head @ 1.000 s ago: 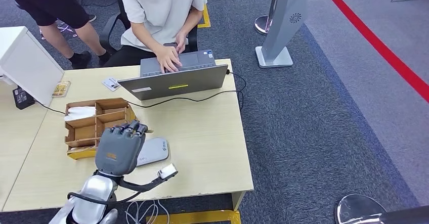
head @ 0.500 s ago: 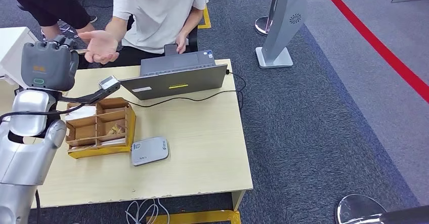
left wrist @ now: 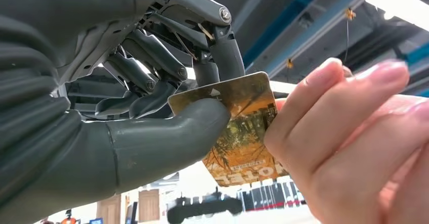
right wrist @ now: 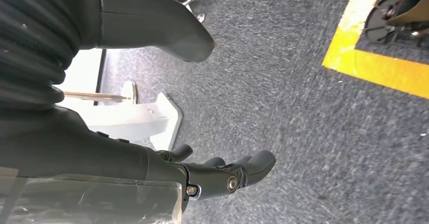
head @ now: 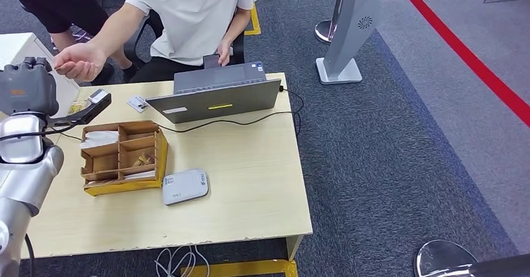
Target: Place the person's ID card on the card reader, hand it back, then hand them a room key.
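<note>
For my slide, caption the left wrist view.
Robot's left hand pinches a hotel key card while a person's fingers take it.

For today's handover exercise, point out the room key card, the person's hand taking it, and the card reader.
room key card [left wrist: 242,133], left wrist view, its printed face.
person's hand [left wrist: 349,148], left wrist view, the fingers.
card reader [head: 184,186], head view, its grey top.

My left hand [left wrist: 152,107] is smooth matt grey plastic w/ metal pins. Room key [left wrist: 238,128] looks glossy. Desk [head: 250,164]: pale smooth wood. Carpet [right wrist: 303,107] rough.
</note>
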